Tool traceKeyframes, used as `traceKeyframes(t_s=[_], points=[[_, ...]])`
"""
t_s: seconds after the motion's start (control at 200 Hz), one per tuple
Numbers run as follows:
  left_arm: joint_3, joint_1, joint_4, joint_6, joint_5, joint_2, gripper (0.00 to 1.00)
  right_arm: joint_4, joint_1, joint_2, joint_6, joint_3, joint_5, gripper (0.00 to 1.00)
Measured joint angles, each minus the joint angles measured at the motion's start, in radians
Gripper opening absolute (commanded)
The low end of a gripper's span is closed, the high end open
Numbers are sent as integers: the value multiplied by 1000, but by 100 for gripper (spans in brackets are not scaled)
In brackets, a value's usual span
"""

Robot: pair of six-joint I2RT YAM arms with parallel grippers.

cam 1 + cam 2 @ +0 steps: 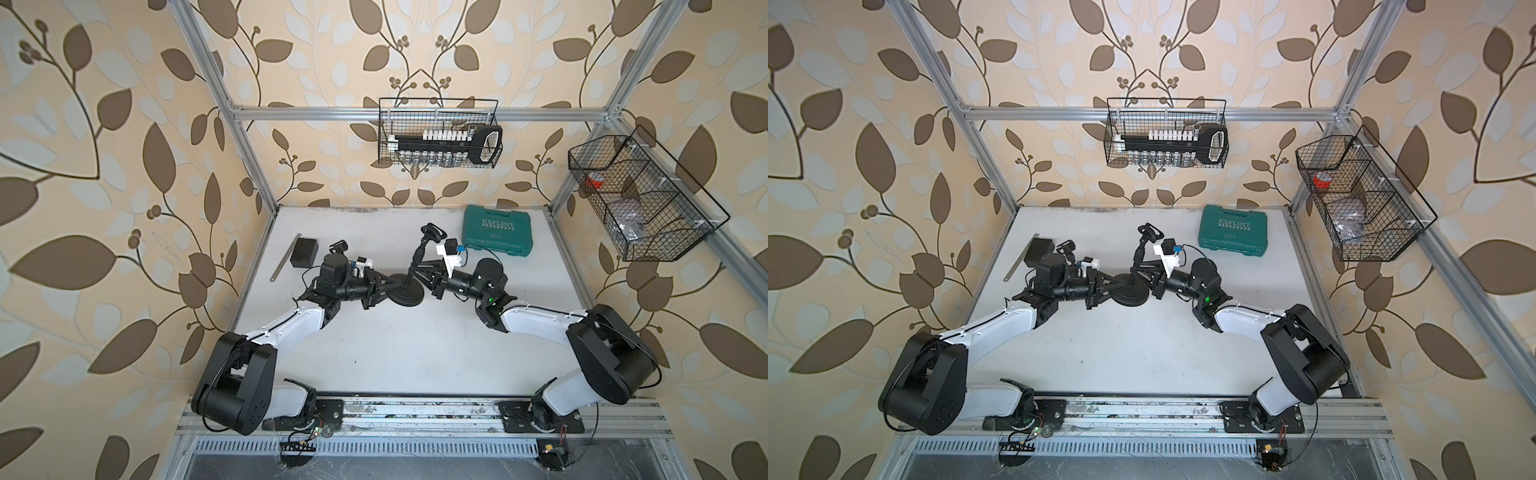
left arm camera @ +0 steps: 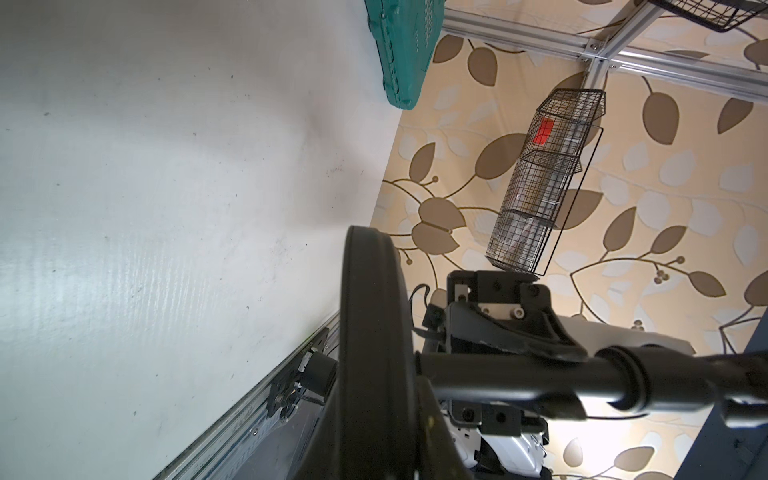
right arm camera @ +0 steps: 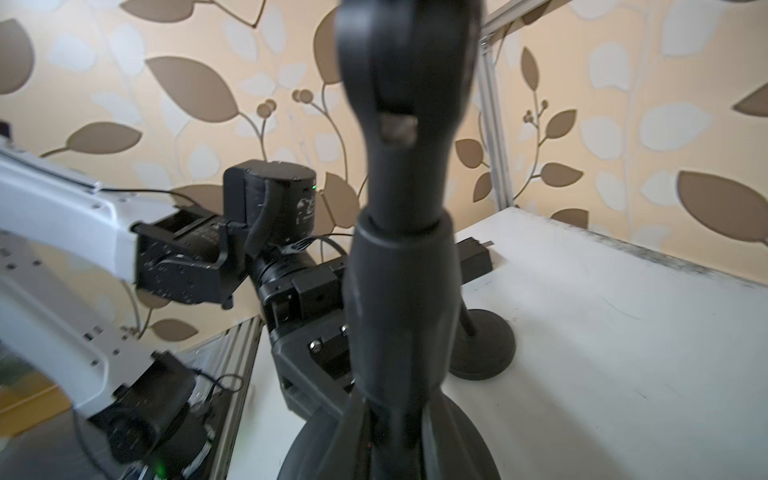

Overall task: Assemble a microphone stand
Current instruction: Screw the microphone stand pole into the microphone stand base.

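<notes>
Within right claw (image 1: 417,271), stand pole (image 1: 419,254)

The stand pole (image 3: 401,266) is blurred, its top cut off, and the green case (image 2: 399,54) is cropped.

Green case (image 1: 496,230) lies closed; black box (image 1: 304,251) sits just beside a metal ruler (image 1: 286,257).

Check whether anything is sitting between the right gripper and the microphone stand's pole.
Nothing visible is in the way. In a top view, the right gripper is shut on the pole just above the round base. The left gripper grips the base's rim from the opposite side.
</notes>
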Motion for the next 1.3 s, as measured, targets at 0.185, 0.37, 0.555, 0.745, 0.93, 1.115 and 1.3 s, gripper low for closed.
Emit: traceKeyframes(t_s=[0.185,0.37,0.555,0.745,0.93,1.115,1.3], points=[[0,1,0,0,-12,0,0,-119,177,-84,8,-21,483,0],[0,-1,-4,2,-8,0,0,-275,311,-122,17,24,838,0],[0,-1,1,-1,-13,1,0,-373,232,-152,-42,38,698,57],[8,-1,-10,3,-7,13,0,-367,-2,-216,-109,-11,280,63],[14,-1,-34,29,28,13,0,-309,-198,-220,-116,-20,-42,67],[25,-1,-84,66,74,13,0,-279,-225,-151,-113,38,-265,70],[46,-1,-112,89,101,13,0,-179,-225,-54,-56,108,-384,63]])
